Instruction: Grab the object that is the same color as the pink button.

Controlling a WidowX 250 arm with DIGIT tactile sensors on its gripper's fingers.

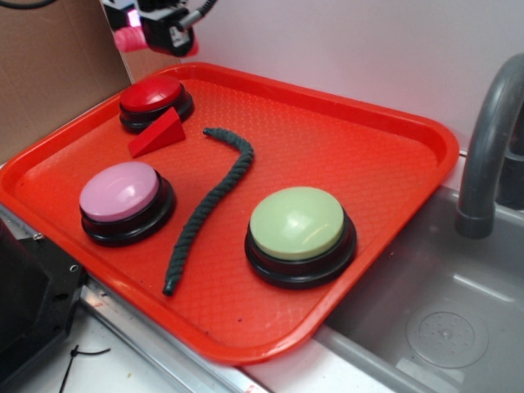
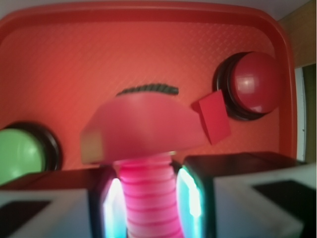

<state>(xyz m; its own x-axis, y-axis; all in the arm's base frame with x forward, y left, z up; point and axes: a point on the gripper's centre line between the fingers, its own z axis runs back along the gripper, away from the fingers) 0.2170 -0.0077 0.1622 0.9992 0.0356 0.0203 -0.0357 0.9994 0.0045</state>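
End effector (image 2: 148, 206) clamped on the pink bolt's (image 2: 143, 134) ridged shaft, raised above the tray's (image 1: 393, 155) far corner, pink button (image 1: 123, 196) near the front edge

- A play-kitchen test bench, not a home kitchen.
- Below the gripper (image 1: 155, 33) lies a red cafeteria tray (image 1: 393, 164).
- Far across from it, a grey plastic sink basin (image 1: 442, 319) and grey faucet (image 1: 491, 139).
- Beside it, a cardboard panel (image 1: 49, 74); behind, a plain white wall (image 1: 352, 49).

red tray (image 1: 393, 139): three buttons, red wedge (image 1: 157, 135), dark rope (image 1: 209, 205).
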